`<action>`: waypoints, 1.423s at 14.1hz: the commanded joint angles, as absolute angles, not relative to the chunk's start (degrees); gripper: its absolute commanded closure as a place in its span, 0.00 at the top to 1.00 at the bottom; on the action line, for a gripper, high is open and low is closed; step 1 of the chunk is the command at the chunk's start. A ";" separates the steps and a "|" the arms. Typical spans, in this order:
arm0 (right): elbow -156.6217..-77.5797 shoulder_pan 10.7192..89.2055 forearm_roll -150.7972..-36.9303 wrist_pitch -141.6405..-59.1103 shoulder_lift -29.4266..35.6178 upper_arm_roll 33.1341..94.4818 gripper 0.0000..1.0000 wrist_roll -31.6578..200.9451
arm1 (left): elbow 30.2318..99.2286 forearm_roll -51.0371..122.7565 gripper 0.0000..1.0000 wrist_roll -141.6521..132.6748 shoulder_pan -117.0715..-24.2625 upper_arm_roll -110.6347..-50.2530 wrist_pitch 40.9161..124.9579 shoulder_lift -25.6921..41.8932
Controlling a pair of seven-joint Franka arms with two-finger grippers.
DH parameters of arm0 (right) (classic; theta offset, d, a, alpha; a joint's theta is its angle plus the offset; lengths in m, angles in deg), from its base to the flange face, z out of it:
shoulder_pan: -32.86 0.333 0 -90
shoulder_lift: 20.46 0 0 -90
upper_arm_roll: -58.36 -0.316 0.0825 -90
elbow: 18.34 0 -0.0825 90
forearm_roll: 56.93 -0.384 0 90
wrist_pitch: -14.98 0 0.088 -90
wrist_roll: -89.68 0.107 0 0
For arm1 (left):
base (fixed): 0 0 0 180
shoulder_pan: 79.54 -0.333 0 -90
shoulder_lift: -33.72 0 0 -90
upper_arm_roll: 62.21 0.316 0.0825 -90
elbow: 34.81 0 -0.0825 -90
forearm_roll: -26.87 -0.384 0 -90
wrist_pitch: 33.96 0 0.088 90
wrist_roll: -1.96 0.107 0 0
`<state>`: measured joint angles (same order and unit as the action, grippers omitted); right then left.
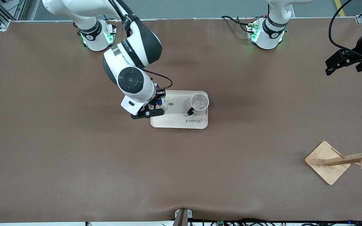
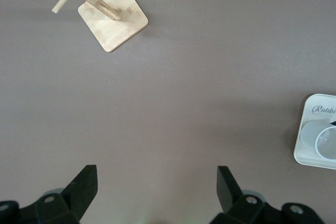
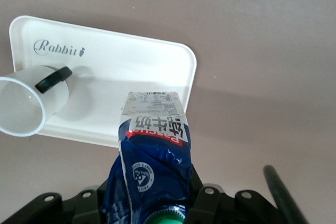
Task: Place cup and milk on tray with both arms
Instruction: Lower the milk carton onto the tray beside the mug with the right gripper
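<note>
The cream-white tray lies mid-table. The white cup stands upright on its end toward the left arm's end, black handle showing. My right gripper is shut on the blue milk carton over the tray's end toward the right arm's end. In the right wrist view the milk hangs with its base at the tray's rim, beside the cup; I cannot tell whether it touches. My left gripper is open and empty, waiting over bare table at the left arm's end.
A wooden rack with pegs on a square base stands toward the left arm's end, nearer the front camera; it also shows in the left wrist view. The tray's corner shows there too. A black cable hangs by the right wrist.
</note>
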<state>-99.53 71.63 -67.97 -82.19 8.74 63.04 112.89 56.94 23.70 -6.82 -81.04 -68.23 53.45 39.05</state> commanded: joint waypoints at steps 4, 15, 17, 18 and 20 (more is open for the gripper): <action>-101.83 74.60 -68.44 -85.73 9.86 63.72 0.00 114.28 | 56.34 24.06 1.00 -6.21 -80.86 -68.27 51.20 38.65; -105.79 77.07 -66.86 -91.98 10.92 63.81 1.00 119.64 | 56.16 24.23 1.00 -6.83 -81.39 -67.66 49.27 38.56; -105.79 77.07 -66.77 -91.98 10.92 63.81 1.00 120.35 | 56.07 24.06 1.00 -6.56 -81.30 -67.66 49.10 38.73; -105.79 77.07 -66.77 -91.98 10.92 63.81 1.00 120.35 | 55.90 24.06 1.00 -6.04 -81.30 -67.74 49.09 38.73; -105.62 76.99 -66.77 -91.72 10.92 63.81 1.00 120.35 | 54.94 24.41 1.00 -5.77 -81.30 -67.74 49.09 38.82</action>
<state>-104.98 76.48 -67.66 -91.28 11.28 63.36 119.06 56.31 23.72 -6.80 -81.19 -67.77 50.29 38.22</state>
